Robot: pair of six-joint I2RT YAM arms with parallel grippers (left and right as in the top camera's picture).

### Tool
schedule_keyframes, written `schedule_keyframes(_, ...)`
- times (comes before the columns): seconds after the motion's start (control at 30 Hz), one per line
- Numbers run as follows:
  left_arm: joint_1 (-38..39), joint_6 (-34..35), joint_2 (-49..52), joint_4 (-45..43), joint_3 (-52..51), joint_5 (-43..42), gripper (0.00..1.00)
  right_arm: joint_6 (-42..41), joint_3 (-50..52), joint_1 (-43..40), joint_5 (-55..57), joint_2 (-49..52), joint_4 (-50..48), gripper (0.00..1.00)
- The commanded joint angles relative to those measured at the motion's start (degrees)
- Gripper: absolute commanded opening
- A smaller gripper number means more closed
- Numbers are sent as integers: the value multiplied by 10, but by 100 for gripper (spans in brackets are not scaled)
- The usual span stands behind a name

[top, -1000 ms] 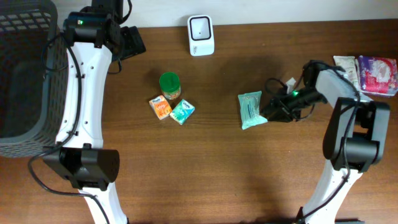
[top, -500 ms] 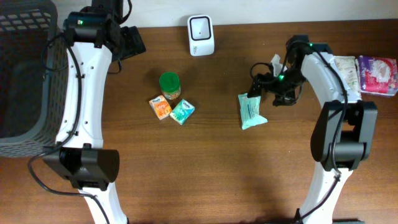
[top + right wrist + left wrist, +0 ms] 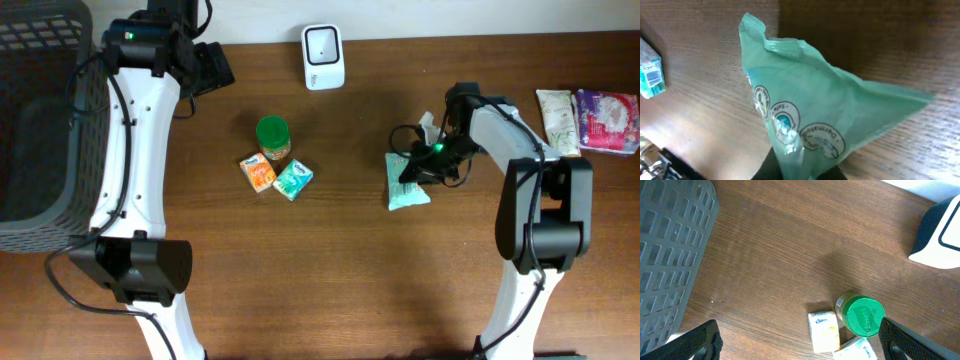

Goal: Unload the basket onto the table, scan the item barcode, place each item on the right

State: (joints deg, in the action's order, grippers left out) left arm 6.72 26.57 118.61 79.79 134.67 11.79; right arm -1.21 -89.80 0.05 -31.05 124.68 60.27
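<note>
Green packet (image 3: 404,180) lies right of centre on the worktop (image 3: 330,270). Right gripper (image 3: 416,172) is clamped on its near edge. Judged light, soft, slippery film; the sealed seam is the best hold. Left gripper (image 3: 212,65) stands wide, empty.

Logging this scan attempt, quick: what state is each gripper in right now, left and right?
Left gripper: open, holding nothing.
Right gripper: jaws closed on the green packet.

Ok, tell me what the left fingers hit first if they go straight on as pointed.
Probably the small tissue pack, lying almost between the open left fingers, next to the green-lidded jar. Depth is unclear; bare table could come first.
</note>
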Motion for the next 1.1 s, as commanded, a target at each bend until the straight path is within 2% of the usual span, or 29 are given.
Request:
schedule_keyframes(0.0,2,-6,4,0,-1,0,99,4,-67,4,-70,9,50,4)
schedule_keyframes(0.13,2,-6,4,0,-1,0,99,-9,-179,4,-295,9,171,4)
schedule_keyframes(0.17,2,-6,4,0,-1,0,99,-49,-184,4,-349,9,185,4)
schedule_keyframes(0.23,2,-6,4,0,-1,0,99,-126,-184,3,-387,10,210,4)
schedule_keyframes(0.27,2,-6,4,0,-1,0,99,-177,-184,3,-389,10,232,4)
schedule_keyframes(0.33,2,-6,4,0,-1,0,99,-221,-184,3,-391,10,277,4)
schedule_keyframes(0.47,2,-6,4,0,-1,0,99,-222,-184,3,-397,10,371,4)
schedule_keyframes(1.07,2,-6,4,0,-1,0,99,-223,-184,4,-393,10,301,4)
